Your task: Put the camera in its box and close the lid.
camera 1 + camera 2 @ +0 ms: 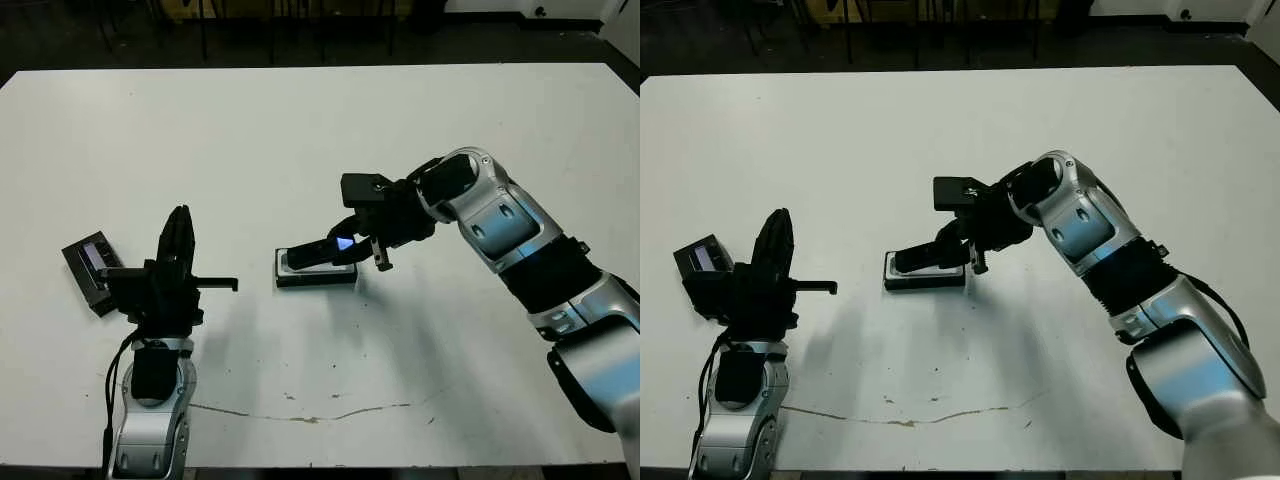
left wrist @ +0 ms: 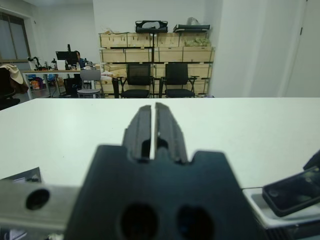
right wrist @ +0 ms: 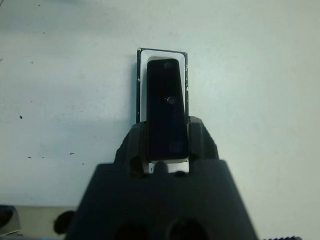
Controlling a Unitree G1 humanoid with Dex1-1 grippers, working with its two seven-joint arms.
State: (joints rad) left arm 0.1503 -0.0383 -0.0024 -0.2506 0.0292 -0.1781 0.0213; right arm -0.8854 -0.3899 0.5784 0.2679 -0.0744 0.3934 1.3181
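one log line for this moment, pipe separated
right gripper: shut on camera, over box | camera: tilted, not seated | lid: on table by left gripper | left gripper: shut, idle

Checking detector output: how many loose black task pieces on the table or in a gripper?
3: the camera in the right gripper over the box mid-table; the lid beside the left gripper.

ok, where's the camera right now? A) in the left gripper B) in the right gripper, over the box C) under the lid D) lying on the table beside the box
B: the right gripper is shut on the camera, held tilted over the open box; the lid lies apart, near the left gripper.
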